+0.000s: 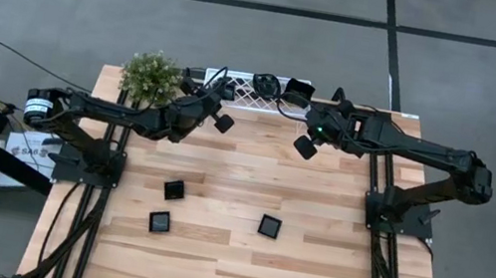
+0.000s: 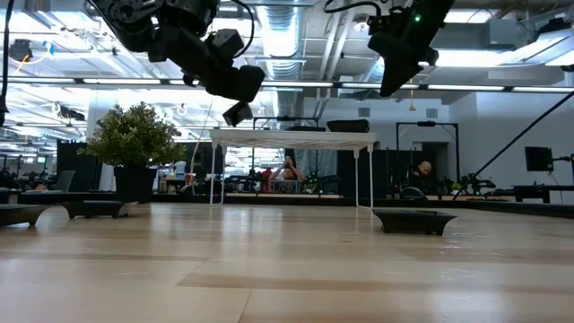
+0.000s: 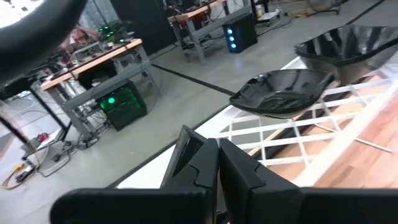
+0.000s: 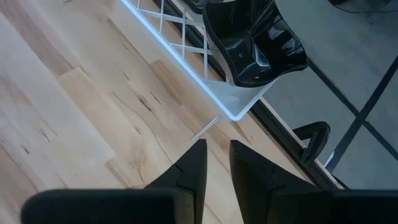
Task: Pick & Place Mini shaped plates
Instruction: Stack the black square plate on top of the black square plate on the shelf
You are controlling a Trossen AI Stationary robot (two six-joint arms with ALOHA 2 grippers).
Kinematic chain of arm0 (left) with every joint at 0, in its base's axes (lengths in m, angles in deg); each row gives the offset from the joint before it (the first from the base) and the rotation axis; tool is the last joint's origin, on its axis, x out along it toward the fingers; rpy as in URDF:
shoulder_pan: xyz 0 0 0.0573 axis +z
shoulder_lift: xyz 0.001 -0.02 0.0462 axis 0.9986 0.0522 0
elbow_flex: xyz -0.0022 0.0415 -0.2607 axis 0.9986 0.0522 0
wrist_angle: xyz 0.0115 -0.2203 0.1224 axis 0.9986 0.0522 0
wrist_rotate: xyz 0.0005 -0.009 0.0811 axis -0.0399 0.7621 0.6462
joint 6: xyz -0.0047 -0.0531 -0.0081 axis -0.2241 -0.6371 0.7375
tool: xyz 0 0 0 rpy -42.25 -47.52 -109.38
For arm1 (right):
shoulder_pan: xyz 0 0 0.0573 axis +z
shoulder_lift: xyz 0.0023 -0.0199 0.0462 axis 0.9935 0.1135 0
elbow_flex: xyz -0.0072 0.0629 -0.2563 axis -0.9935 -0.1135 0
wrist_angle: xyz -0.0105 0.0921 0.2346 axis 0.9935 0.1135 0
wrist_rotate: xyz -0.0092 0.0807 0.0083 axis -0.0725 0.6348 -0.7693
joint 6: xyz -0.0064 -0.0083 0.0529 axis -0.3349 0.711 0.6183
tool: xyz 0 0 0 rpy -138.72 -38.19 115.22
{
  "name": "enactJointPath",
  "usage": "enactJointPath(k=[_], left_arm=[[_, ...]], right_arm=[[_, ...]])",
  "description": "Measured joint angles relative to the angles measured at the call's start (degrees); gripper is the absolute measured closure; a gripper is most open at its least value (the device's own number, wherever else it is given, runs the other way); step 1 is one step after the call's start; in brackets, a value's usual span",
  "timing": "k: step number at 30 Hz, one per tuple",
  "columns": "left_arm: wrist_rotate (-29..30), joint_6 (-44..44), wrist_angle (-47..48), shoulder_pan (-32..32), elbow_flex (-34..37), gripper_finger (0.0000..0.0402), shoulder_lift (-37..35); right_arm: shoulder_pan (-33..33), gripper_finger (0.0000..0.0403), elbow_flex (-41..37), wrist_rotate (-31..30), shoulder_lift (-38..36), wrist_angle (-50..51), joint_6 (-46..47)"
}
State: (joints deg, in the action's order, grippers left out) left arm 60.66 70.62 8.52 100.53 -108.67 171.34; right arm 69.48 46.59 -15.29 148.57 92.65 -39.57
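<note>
Both grippers hang empty near the white lattice rack (image 1: 241, 92): left gripper (image 1: 223, 122) closed, right gripper (image 4: 217, 163) slightly parted, glossy black plates (image 4: 258, 46) ahead.

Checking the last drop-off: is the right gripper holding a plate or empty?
Empty. The right gripper hangs above bare table beside the rack, a narrow gap between its fingers and nothing in it. Two plates sit on the rack.

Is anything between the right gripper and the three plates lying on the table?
Nothing visible. The right gripper hangs empty near the rack; only bare table separates it from the plates. The left gripper is off to the side.
</note>
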Motion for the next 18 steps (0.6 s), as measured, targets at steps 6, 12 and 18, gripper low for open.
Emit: enactJointPath(k=[6,12,18], left_arm=[[0.5,0.0,-0.2,0.0,0.0,0.0392,0.2],[0.5,0.0,-1.1,0.0,0.0,0.0392,0.3],[0.6,0.5,-3.6,0.0,0.0,0.0392,1.7]], right_arm=[[0.0,0.0339,0.0,0.0,0.0,0.0,0.0],[0.0,0.0339,0.0,0.0,0.0,0.0,0.0],[0.0,0.0339,0.0,0.0,0.0,0.0,0.0]])
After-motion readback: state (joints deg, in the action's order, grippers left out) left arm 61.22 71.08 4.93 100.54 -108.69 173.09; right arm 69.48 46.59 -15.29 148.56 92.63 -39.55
